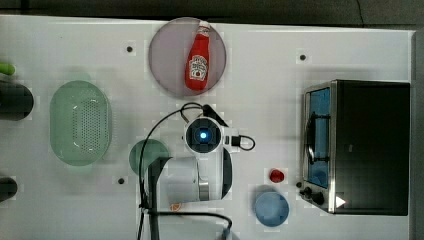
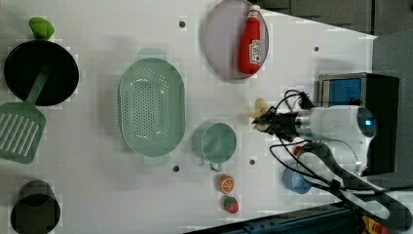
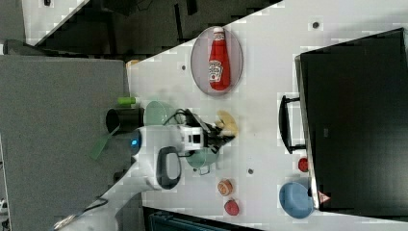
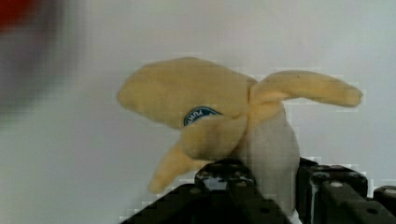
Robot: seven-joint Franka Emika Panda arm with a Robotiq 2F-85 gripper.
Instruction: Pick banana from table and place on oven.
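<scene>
End effector (image 4: 266, 186) pinches the banana (image 4: 224, 112) near mid-surface (image 1: 260, 90) — pick looks done; carry to the oven (image 1: 372, 145) at the surface's far end remains.

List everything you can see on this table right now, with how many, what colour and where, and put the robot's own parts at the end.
banana: 1, pale yellow, between the gripper's fingers
oven: 1, black and silver, top view's right
table: 1, white, under everything
ketchup bottle: 1, red, lying on the plate
plate: 1, grey, top view's upper middle
colander: 1, pale green, left view's middle
cup: 1, green, beside the colander
blue bowl: 1, blue, by the oven
strawberry: 1, red, left view's bottom
orange slice: 1, orange, next to the strawberry
spatula: 1, green, left view's left
gripper: 1, black, shut on the banana
</scene>
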